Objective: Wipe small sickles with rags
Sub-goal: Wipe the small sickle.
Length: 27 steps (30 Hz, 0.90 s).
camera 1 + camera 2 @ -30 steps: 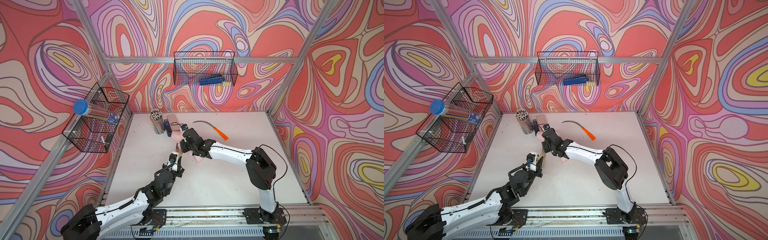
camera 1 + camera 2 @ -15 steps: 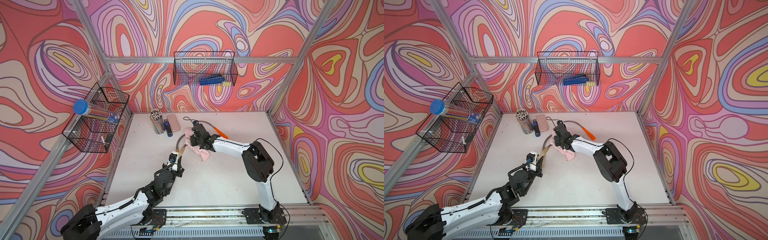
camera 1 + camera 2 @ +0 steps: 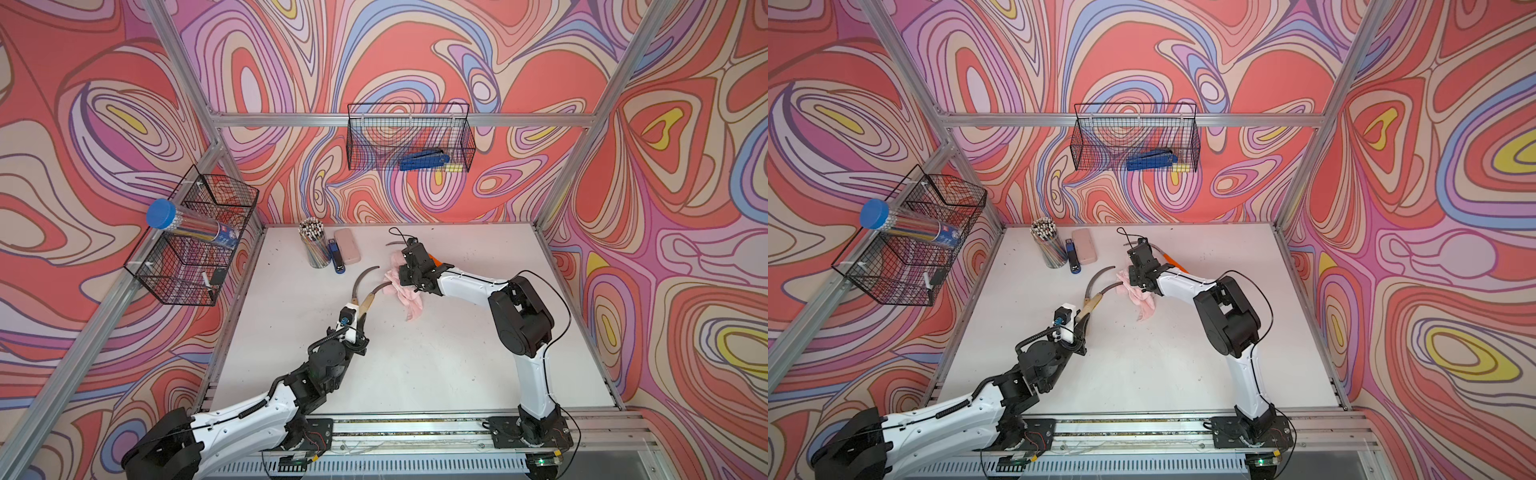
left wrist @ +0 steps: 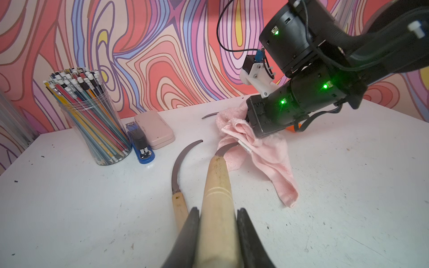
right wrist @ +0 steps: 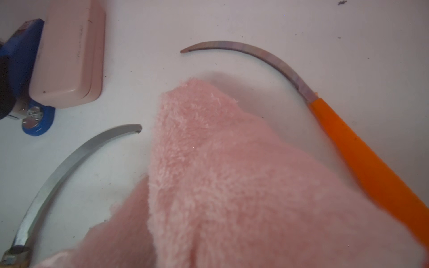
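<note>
White and flecked with dark crumbs, the bench (image 3: 415,374) stands inside walls of swirling red, pink and blue, with aluminium posts at the corners. Near the bench's middle the left gripper (image 4: 218,217) is clamped on the pale handle of a wooden sickle (image 4: 217,183), whose blade disappears into the pink rag (image 4: 267,160). The right gripper (image 3: 402,277) is closed on a bunch of that rag around the blade, and the loose end drapes down to the bench. Just beside the held handle a second sickle (image 4: 177,162) lies flat, its tip pointing away from the back-left corner, where a pink case (image 4: 154,130), a blue stapler (image 4: 140,146) and a pencil jar (image 4: 92,120) stand. The right wrist view alone shows the orange sickle (image 5: 362,148) plainly, long handle and saw-toothed blade, near the back edge; in the other views the right arm covers most of it. Only the top views show the back basket (image 3: 374,141) and the side basket (image 3: 183,282) hung on the walls.
</note>
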Available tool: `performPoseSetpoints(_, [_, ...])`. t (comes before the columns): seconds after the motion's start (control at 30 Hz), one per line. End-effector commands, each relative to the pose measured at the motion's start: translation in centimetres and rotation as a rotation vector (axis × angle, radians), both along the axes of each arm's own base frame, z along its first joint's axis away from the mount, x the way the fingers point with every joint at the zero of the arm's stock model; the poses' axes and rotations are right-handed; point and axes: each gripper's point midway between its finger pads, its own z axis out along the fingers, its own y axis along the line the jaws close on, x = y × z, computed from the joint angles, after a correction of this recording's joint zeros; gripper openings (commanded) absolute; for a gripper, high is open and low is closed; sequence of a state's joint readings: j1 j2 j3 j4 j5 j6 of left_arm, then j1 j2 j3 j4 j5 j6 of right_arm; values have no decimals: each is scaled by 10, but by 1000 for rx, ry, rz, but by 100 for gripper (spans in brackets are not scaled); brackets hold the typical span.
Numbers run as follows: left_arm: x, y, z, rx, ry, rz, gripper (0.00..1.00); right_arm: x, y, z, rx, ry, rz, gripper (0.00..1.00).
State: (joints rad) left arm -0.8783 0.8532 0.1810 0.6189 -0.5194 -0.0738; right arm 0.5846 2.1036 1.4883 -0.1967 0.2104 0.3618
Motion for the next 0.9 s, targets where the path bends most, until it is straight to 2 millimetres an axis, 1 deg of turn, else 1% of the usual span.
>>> performPoseSetpoints(0.0, [3,9,19,-56,-53,55,0,14,-48,10,-88,-48,-133,0])
performPoseSetpoints(0.17, [3,9,19,-55,-53,58,0,19,-54,23,-111,-74,-156,0])
performPoseSetpoints(0.3, [3,10,19,-57,-54,58,0,22,-63,33,-137,-95,-184,0])
performPoseSetpoints(0.4, [2,10,19,-58,-54,56,0,23,-67,39,-124,-101,-191,0])
performPoseSetpoints(0.5, [2,9,19,-56,-53,54,0,19,-62,48,-38,-101,-148,0])
performPoseSetpoints(0.63, [3,9,18,-55,-53,56,0,6,-49,73,57,-138,-75,0])
performPoseSetpoints(0.73, [3,8,18,-53,-52,55,0,-5,-43,88,66,-163,-50,0])
performPoseSetpoints(0.8, [4,9,18,-51,-51,59,0,-17,-26,97,43,-196,5,0])
performPoseSetpoints(0.87, [5,9,18,-49,-51,66,0,-25,-18,104,-22,-222,3,0])
